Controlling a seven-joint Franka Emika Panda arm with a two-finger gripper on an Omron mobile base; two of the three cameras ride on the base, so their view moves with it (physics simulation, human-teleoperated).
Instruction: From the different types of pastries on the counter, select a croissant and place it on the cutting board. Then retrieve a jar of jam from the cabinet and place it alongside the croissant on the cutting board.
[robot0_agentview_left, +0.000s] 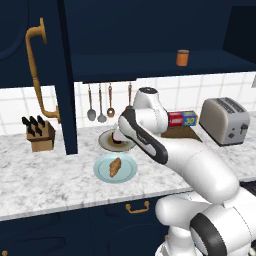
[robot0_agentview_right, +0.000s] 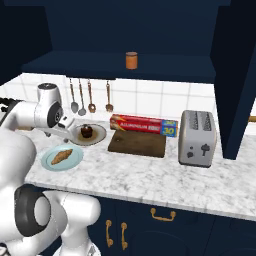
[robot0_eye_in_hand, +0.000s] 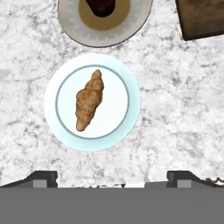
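Observation:
The golden-brown croissant (robot0_eye_in_hand: 89, 105) lies on a pale blue plate (robot0_eye_in_hand: 131, 87) on the marbled counter (robot0_eye_in_hand: 175, 127), straight below my hand. My gripper (robot0_eye_in_hand: 112, 178) hovers above it, open, with the two tips wide apart and nothing between them. Behind the plate, the chocolate cupcake (robot0_agentview_right: 87, 131) sits on a tan plate (robot0_agentview_right: 97, 136). To the right is the dark wooden cutting board (robot0_agentview_right: 137, 142), with nothing on it. The orange-brown jar of jam (robot0_agentview_right: 131, 60) stands on the open cabinet's shelf (robot0_agentview_right: 165, 70). From the left base view I see the croissant (robot0_agentview_left: 115, 167) and the jar (robot0_agentview_left: 182, 57).
A red foil box (robot0_agentview_right: 143, 124) lies along the back of the board. A toaster (robot0_agentview_right: 198, 137) stands to its right. Utensils (robot0_agentview_right: 82, 97) hang on the tiled wall. A knife block (robot0_agentview_left: 40, 134) stands at the left, beside the open cabinet door (robot0_agentview_left: 67, 75) with its brass handle (robot0_agentview_left: 37, 70).

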